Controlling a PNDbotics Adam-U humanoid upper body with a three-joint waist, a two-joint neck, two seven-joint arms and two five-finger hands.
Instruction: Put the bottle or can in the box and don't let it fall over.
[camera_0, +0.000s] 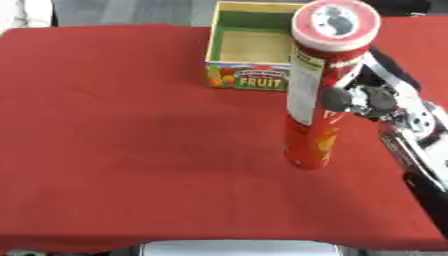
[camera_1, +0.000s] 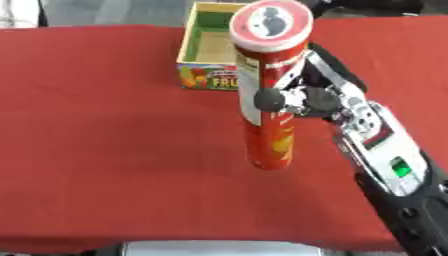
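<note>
Red cloth (camera_0: 114, 150) is covering the table across the whole working area; the left half is lying bare, with only faint creases showing.

Open box (camera_0: 249, 52) is sitting at the far centre of the cloth, upright, mouth facing up. Yellow rim, green inner walls, pale floor. The near face is showing fruit pictures and the word FRUIT. Nothing is lying inside it.

Tall red can (camera_1: 269, 100) is standing just right of centre, nearer than the box and apart from it. It is a long tube with a white label panel down its left side and a yellowish patch low down; a white lid with a red ring and a dark figure is capping it. Its top is overlapping the box's right near corner in both views, but the base is planted on the cloth well in front of the box. It is looking upright; whether the base is fully touching the cloth, I cannot tell.

Right hand (camera_1: 302, 100) is coming in from the lower right, black and silver arm trailing toward the corner. Its digits are curling round the can at about mid-height: a rounded fingertip (camera_1: 268, 99) is pressing on the front face, the rest wrapping behind.

Left hand is not appearing in either view.
</note>
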